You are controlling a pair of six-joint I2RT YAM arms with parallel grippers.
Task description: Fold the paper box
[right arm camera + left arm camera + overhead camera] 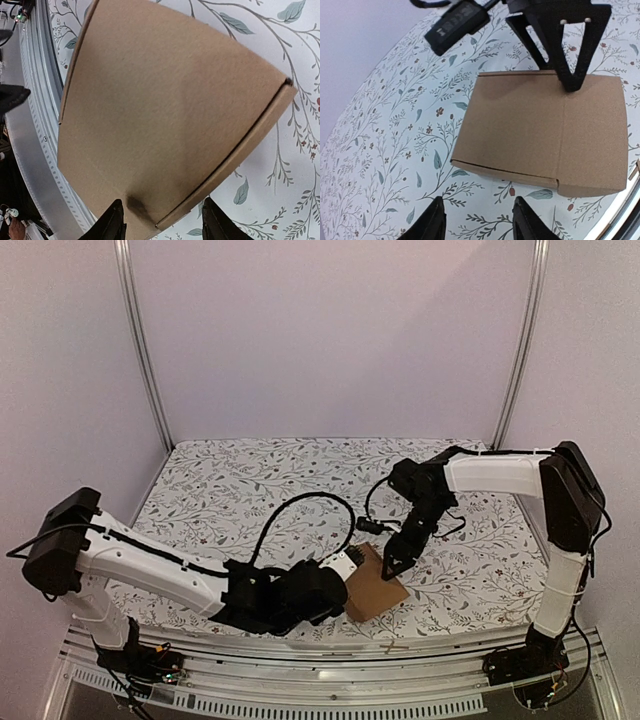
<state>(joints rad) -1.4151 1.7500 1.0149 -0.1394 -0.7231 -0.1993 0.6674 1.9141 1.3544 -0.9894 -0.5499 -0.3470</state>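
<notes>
Left fingers (436,222): we count two. They stand moderately apart with nothing between them, low over the surface (385,150). They sit just short of the box (530,140) and clear of it.

Right fingers (114,222): two, also apart, gripping nothing. In the left wrist view one tip comes down on the box top, close to the edge away from the left fingers. It looks like contact.

Box: one. It's brown cardboard, folded shut into a low flat carton. It lies flat at the near edge of the surface between both sets of fingers, right by the rail (300,680). We see a crease across the top and a flap seam along the side facing the left fingers.

Around it:
- The surface has a floral print.
- One black cable (300,502) loops over the left arm (150,565).
- Two metal posts (140,340) stand at the back.
- One small brown scrap (392,646) lies on the rail; we can't tell what it is.

In the way: from above, the left wrist (300,595) hides the box's left corner, and the right fingers cover part of its far edge.
</notes>
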